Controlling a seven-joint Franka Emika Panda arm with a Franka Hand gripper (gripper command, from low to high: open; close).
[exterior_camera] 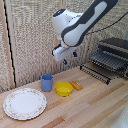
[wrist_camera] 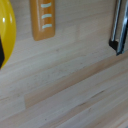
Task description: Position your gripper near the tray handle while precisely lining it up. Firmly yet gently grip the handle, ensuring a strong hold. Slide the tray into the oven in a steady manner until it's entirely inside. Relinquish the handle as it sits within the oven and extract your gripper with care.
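Observation:
In the exterior view my gripper (exterior_camera: 70,57) hangs in the air above the wooden table, well to the exterior view's left of the oven (exterior_camera: 116,50). Its two dark fingers stand apart and hold nothing. The wire rack tray (exterior_camera: 107,60) sticks out of the oven's front. The dark tray handle (exterior_camera: 93,73) runs along its front edge, lower than the gripper and to its right in the exterior view. In the wrist view a dark metal bar (wrist_camera: 118,27), apparently the handle, shows at one edge; my fingers do not clearly show there.
A yellow bowl (exterior_camera: 64,89), a blue cup (exterior_camera: 47,82) and an orange flat piece (exterior_camera: 76,85) sit on the table below the gripper. A round patterned plate (exterior_camera: 25,103) lies at the exterior view's left. The bowl (wrist_camera: 6,30) and orange piece (wrist_camera: 44,20) show in the wrist view.

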